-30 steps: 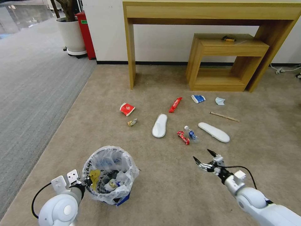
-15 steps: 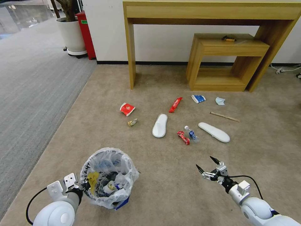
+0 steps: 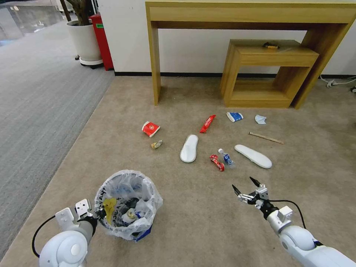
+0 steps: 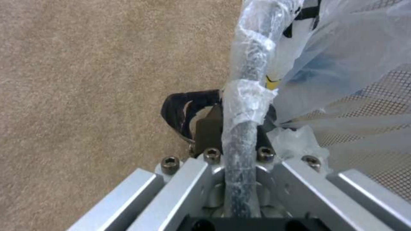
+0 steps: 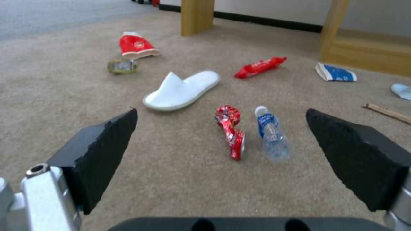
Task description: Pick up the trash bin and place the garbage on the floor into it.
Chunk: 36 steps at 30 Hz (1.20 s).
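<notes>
The trash bin [image 3: 128, 204], black with a clear liner and litter inside, is at the near left on the beige floor [image 3: 193, 218]. My left gripper [image 3: 98, 214] is shut on its rim [image 4: 244, 106], one dark finger [image 4: 184, 109] outside the liner. My right gripper [image 3: 243, 184] hangs open above the carpet, short of the garbage. Ahead of the right gripper [image 5: 221, 110] lie a crushed red can [image 5: 231, 133] and a clear bottle [image 5: 272, 134]. Farther off are two white slippers [image 3: 189, 148] [image 3: 253, 156], a red packet [image 3: 150, 128], a long red wrapper [image 3: 207, 123], a blue-white packet [image 3: 234, 116], a mask [image 3: 260, 119] and a stick [image 3: 265, 138].
A tall wooden table [image 3: 248, 15] and a lower wooden shelf [image 3: 270, 70] stand against the far wall. A white plant pot [image 3: 84, 42] and a red box [image 3: 102, 40] are at the far left. Grey ribbed carpet [image 3: 33, 96] runs along the left.
The left arm has shifted the bin slightly left. The right gripper dipped back, then came forward again, still open. The litter has not moved.
</notes>
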### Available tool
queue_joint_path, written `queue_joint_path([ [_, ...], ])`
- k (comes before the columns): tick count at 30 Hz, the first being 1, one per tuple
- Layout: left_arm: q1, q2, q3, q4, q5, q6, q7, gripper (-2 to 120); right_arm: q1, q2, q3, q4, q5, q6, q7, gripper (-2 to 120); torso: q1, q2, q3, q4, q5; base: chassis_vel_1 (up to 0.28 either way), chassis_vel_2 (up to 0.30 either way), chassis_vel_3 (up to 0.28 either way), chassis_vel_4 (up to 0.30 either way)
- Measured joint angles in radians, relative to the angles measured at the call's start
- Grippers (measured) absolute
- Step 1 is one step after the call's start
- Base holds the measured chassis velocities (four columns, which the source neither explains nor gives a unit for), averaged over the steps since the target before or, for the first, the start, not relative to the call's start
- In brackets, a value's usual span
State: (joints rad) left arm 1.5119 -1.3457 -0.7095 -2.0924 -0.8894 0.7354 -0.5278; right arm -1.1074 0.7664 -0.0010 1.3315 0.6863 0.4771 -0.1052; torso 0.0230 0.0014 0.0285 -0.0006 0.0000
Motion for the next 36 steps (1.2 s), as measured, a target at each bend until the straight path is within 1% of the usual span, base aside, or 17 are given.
queue_joint_path([
  [19, -0.037, 0.021, -0.002, 0.036, -0.02, 0.0, 0.002, 0, 0.054, 0.04, -0.022, -0.036, -0.005, -0.008, 0.018, 100, 0.0, 0.0, 0.0, -0.0001, 0.0, 0.0, 0.0, 0.0, 0.0],
  [36, -0.038, 0.018, 0.0, 0.04, -0.019, 0.0, 0.003, 0, 0.06, 0.044, -0.023, -0.047, -0.017, -0.007, 0.017, 100, 0.0, 0.0, 0.0, -0.0001, 0.0002, 0.0, 0.0, 0.0, 0.0],
])
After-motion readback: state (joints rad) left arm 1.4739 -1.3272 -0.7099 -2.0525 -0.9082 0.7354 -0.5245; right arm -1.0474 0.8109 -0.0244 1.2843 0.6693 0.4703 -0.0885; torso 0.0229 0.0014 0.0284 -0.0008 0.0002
